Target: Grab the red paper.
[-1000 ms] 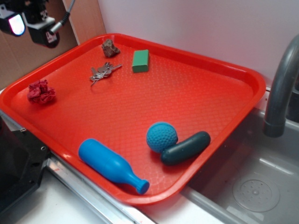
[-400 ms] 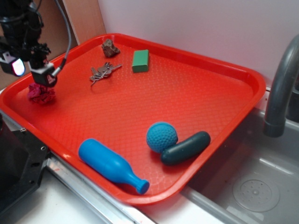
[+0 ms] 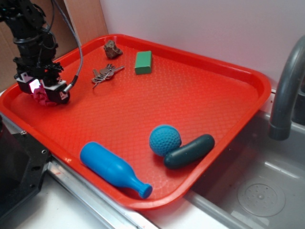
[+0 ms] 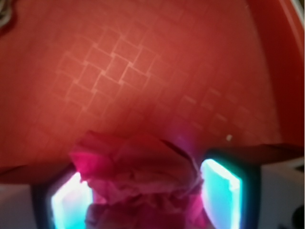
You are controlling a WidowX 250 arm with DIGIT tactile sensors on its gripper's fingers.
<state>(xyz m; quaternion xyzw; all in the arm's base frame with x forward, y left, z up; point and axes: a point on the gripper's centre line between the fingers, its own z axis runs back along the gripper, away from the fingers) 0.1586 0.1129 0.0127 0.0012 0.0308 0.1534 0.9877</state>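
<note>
Crimson paper sits squarely between the pincer fingers. Pincer open, nothing gripped; closing should catch it.

The tray is bright red with a woven pattern, the paper crimson, the ball dimpled blue.

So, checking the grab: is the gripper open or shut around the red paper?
Open: in the wrist view the gripper fingers straddle the red paper, with no clear gap either side.
</note>
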